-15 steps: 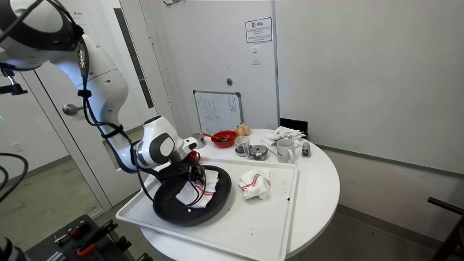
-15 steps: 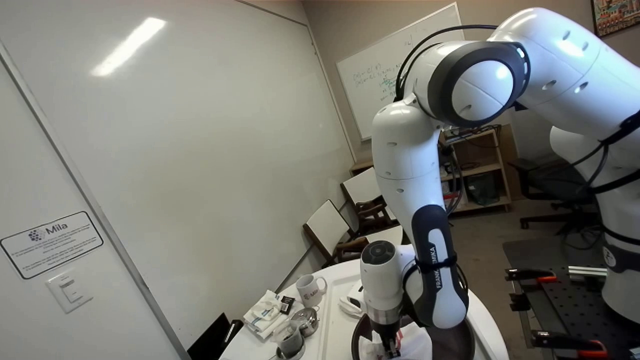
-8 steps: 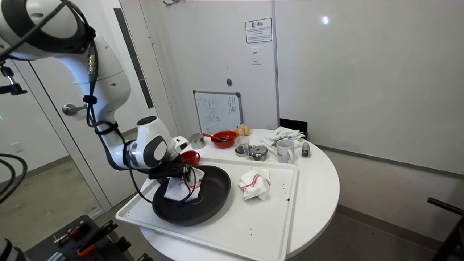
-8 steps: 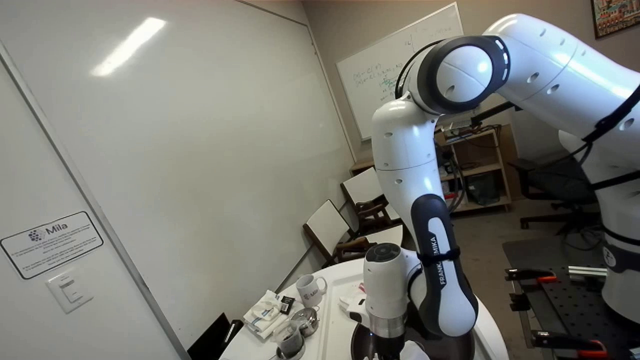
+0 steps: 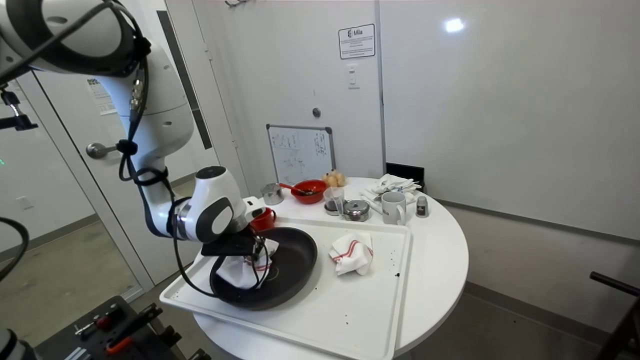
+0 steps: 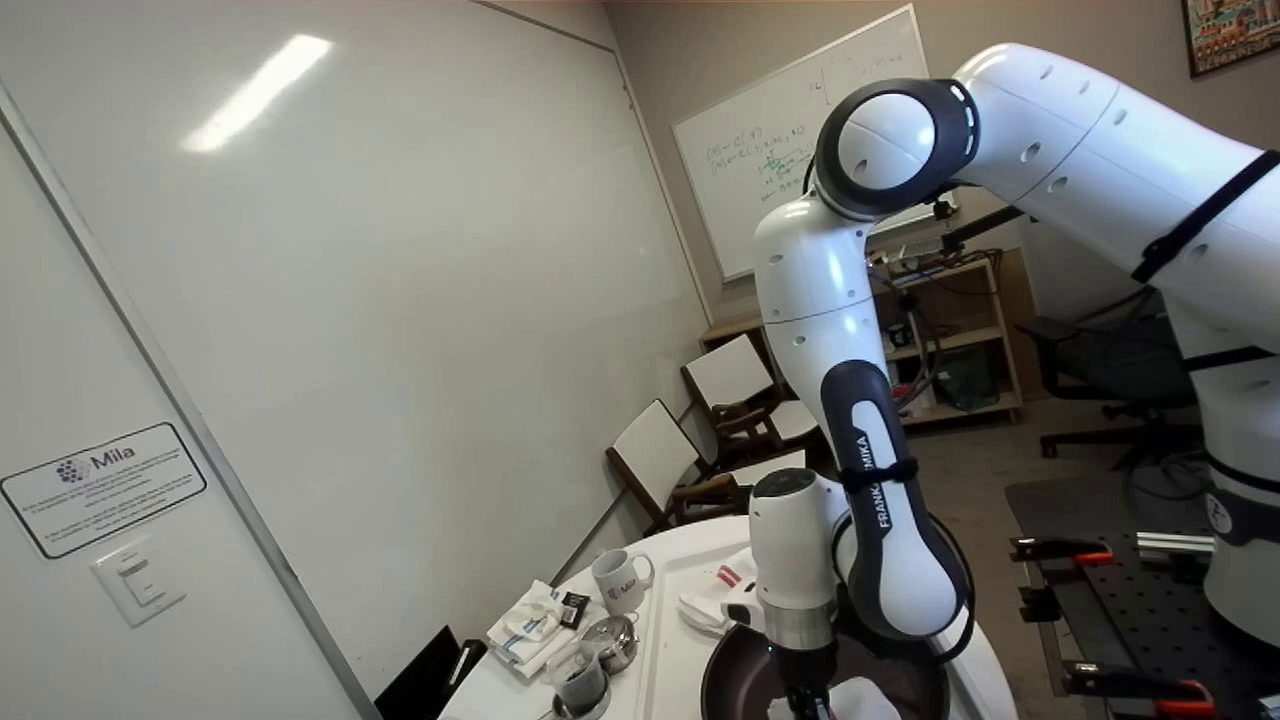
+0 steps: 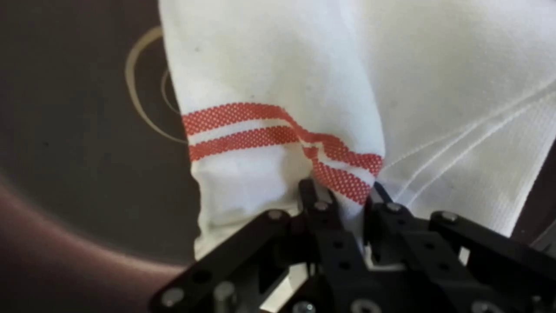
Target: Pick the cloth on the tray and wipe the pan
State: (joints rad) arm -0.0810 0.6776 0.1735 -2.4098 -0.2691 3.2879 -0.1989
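Note:
The cloth (image 7: 269,65), white with red stripes, lies bunched on the floor of the black pan (image 5: 295,255), at the pan's left side in an exterior view (image 6: 735,670). My gripper (image 7: 343,193) is shut on the cloth, a fold pinched between its two black fingers below the stripes in the wrist view. In an exterior view the gripper (image 5: 255,250) points down into the pan, its tips partly hidden by cables and cloth. Under the pan is the white tray (image 5: 350,310); the pan's handle is hidden behind the arm.
A smaller crumpled red-striped cloth (image 5: 352,254) lies on the tray right of the pan. Close behind the gripper stands a red mug (image 5: 263,220). Along the table's back are a red bowl (image 5: 309,195), a metal pot (image 5: 356,211), a white mug (image 5: 394,207) and a shaker (image 5: 422,206).
In an exterior view my gripper has dragged the cloth leftward across the pan, baring more of the pan's middle and the red mug behind. The grip on the cloth is unchanged.

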